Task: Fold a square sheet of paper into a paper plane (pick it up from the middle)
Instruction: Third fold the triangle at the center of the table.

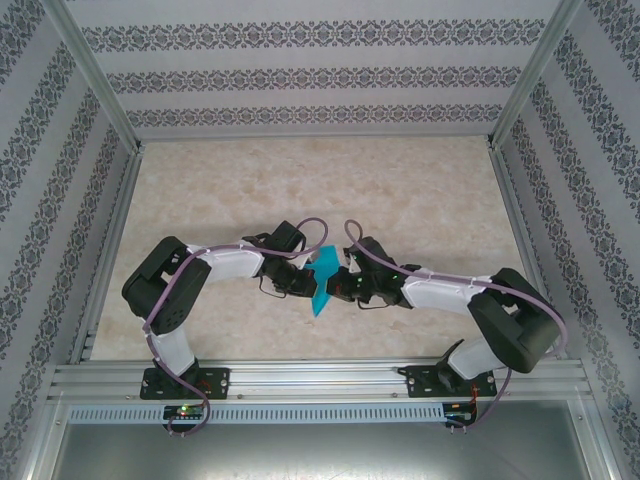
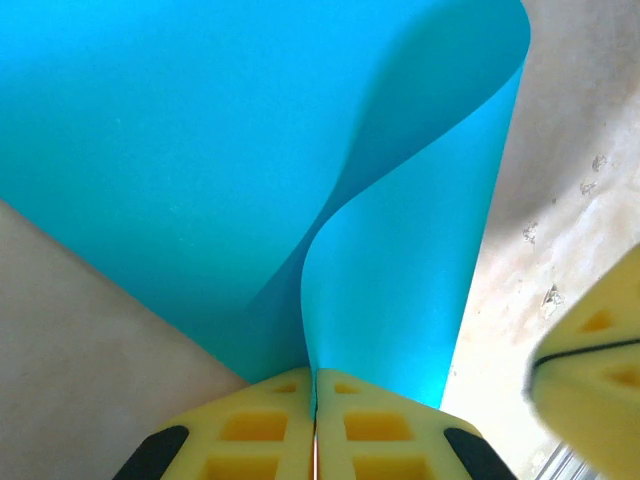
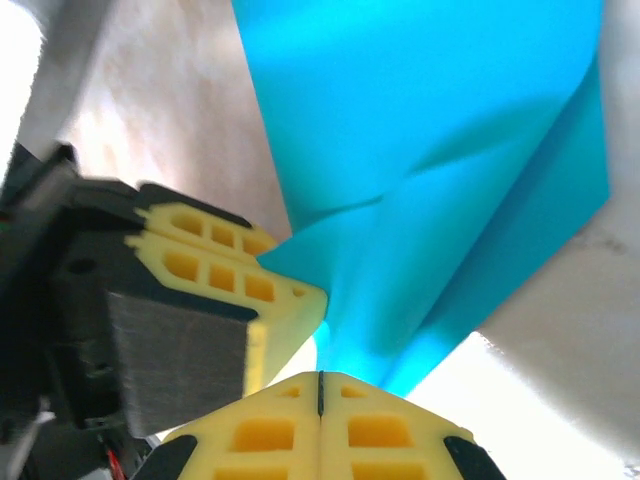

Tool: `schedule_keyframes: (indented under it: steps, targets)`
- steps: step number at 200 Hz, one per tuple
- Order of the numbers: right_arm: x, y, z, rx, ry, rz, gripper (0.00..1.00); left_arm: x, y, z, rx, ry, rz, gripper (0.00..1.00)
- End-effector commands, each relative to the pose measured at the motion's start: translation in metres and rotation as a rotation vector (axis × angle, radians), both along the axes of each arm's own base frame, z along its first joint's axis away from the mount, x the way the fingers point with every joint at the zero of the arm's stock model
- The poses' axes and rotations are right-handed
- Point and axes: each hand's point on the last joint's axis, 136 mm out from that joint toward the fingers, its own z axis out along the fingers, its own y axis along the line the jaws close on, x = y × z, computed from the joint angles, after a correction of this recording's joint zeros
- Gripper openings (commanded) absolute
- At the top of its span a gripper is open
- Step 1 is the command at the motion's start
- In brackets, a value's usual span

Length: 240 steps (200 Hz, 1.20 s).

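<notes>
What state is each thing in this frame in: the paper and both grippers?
square sheet of paper: pinched in the left gripper, bowed and buckled, not yet a plane.
left gripper: shut on the square sheet of paper.
right gripper: shut and empty, close beside the left gripper.
</notes>
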Motion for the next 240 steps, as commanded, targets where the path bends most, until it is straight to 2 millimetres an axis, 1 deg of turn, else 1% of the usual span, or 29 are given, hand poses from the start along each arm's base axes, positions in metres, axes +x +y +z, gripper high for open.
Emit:
schedule_keyframes:
  steps: [1,14,68,121,137,167,187,217,240]
  targets:
    - [0.006,-0.002,0.009,0.008,-0.028,0.003,0.00,-0.001,-0.004,-0.001,0.009,-0.007,-0.038,0.10]
    - [0.007,0.003,0.010,0.016,-0.024,0.019,0.00,-0.001,-0.004,-0.001,0.009,-0.007,-0.040,0.10]
    - [0.014,0.015,0.001,0.013,0.000,0.029,0.00,-0.002,-0.003,-0.002,0.015,-0.005,-0.042,0.10]
    - [0.005,0.025,-0.005,0.023,0.029,0.067,0.00,-0.002,-0.003,-0.005,0.022,0.002,-0.043,0.10]
    - [0.003,0.025,-0.009,0.016,0.037,0.065,0.00,-0.003,-0.003,-0.005,0.024,0.004,-0.045,0.10]
    - [0.000,0.021,-0.024,-0.013,0.069,0.073,0.00,-0.003,-0.003,-0.005,0.024,0.005,-0.046,0.10]
    - [-0.007,0.013,-0.037,-0.055,0.102,0.070,0.00,-0.003,-0.003,-0.004,0.025,0.001,-0.045,0.10]
    - [-0.015,0.005,-0.046,-0.083,0.119,0.070,0.00,-0.003,-0.002,-0.005,0.029,0.007,-0.043,0.10]
    - [-0.017,0.000,-0.054,-0.105,0.130,0.062,0.01,-0.003,-0.002,-0.005,0.032,0.008,-0.044,0.10]
